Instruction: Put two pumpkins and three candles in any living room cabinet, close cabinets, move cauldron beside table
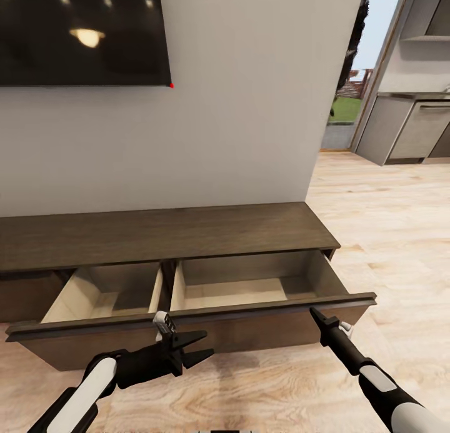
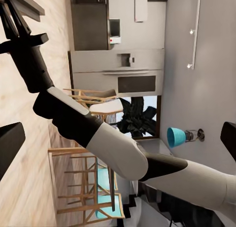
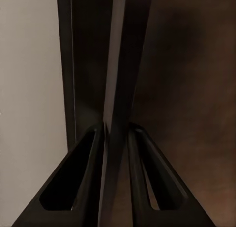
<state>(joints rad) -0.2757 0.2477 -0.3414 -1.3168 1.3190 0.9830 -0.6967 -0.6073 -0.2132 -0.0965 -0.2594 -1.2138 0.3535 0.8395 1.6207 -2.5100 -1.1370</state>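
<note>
The cabinet (image 1: 162, 236) is a long, low dark-brown unit against the wall. Its drawers are pulled out, showing two bare pale-wood compartments (image 1: 234, 292). My right gripper (image 1: 314, 312) is at the top edge of the drawer front (image 1: 262, 333) near its right end. In the right wrist view its fingers (image 3: 93, 153) are closed on that thin dark panel (image 3: 118, 89). My left gripper (image 1: 201, 347) hovers open in front of the drawer front, left of centre, holding nothing. The left wrist view looks along the right arm (image 2: 98, 138). Pumpkins, candles and cauldron are out of view.
A dark TV (image 1: 81, 33) hangs on the wall above the cabinet. Light wood floor (image 1: 387, 233) stretches to the right toward a kitchen with grey units (image 1: 406, 130). Wooden chairs (image 2: 93, 187), a plant (image 2: 137, 119) and a blue lamp (image 2: 177, 136) appear in the left wrist view.
</note>
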